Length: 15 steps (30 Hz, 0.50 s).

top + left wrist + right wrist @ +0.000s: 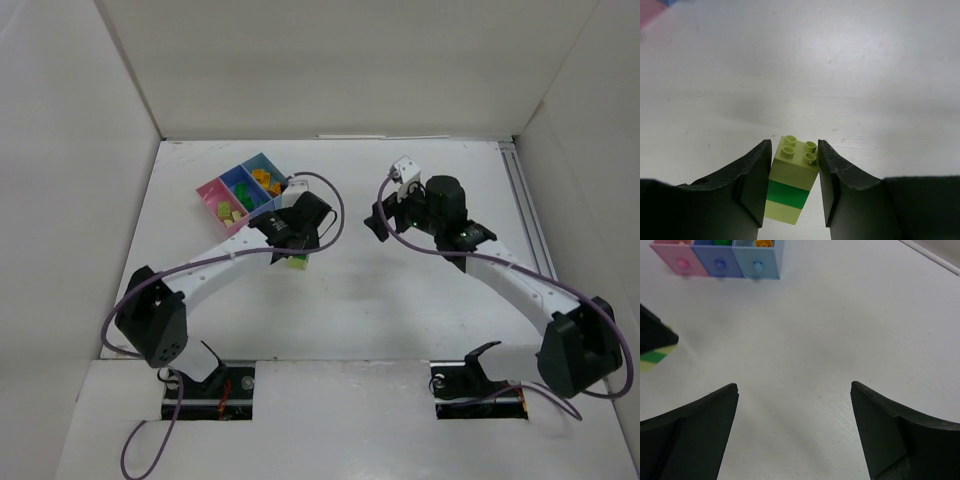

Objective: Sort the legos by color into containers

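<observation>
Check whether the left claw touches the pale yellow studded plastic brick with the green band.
Touching. Left wrist view: left claw fingers clamp the pale yellow brick on both sides, no gap.

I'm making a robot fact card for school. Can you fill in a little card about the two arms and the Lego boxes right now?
left gripper: shut on a pale yellow brick with a green band
brick lifted or resting: lifted
right gripper: open, holding nothing, over the table
bins: pink bin, blue bin, light blue bin, side by side in a row at the far left
in the light blue bin: orange-yellow bricks
in the blue bin: green bricks
in the pink bin: yellow-green bricks
</observation>
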Tool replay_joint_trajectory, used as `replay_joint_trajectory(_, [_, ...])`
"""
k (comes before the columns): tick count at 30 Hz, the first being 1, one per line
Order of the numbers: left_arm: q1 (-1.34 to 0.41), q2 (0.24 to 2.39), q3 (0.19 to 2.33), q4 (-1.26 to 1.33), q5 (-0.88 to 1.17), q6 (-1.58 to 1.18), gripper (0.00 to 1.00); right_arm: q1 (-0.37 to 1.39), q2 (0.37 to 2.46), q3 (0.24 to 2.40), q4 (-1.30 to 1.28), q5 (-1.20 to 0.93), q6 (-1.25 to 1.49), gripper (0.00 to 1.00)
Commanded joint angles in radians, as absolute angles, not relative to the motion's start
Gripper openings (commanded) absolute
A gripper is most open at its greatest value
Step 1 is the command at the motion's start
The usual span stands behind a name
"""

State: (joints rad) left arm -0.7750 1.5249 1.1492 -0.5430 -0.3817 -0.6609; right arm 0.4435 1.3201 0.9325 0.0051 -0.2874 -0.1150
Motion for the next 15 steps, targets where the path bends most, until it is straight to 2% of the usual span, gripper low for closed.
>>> replay_joint_trajectory(1, [-0.764, 1.421, 1.241, -0.520, -0.439, -0.753, 0.15, 0.437, 1.227, 0.881, 0.038, -0.311, -0.109, 0.98])
replay_joint_trajectory(7, [-0.764, 1.342, 1.223, -0.353, -0.449, -0.915, 0.18, 0.475, 1.149, 0.825, 0.077, -0.507, -0.132, 1.00])
replay_joint_trajectory(15, [-0.828, 1.221, 1.091, -0.091, -0.491, -1.003, 0.19, 0.609, 1.196, 0.873, 0.234, -0.537, -0.052, 1.00])
